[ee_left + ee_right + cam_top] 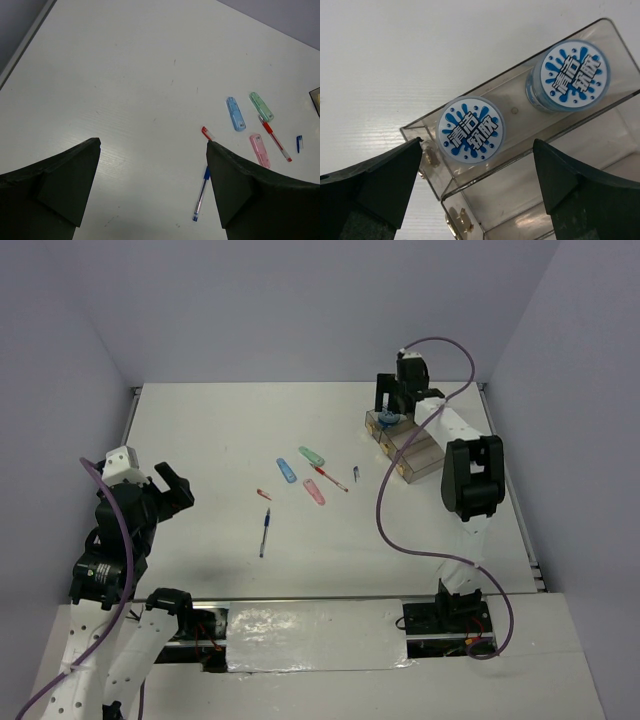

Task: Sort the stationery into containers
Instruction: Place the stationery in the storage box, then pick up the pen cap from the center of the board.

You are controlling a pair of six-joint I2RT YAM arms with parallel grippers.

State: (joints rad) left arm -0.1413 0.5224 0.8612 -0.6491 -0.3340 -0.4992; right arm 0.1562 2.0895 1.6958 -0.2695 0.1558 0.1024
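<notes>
Three joined clear containers sit at the right rear of the table. The farthest bin holds two round blue-and-white tubs. My right gripper hovers open over that bin's end, its fingers wide of the nearer tub and touching nothing. Mid-table lie a blue pen, a red pen, and blue, green and pink flat pieces. My left gripper is open and empty, raised at the table's left.
A tiny red bit lies just above the blue pen, and a small dark-blue cap lies right of the red pen. The right arm's purple cable loops over the table beside the bins.
</notes>
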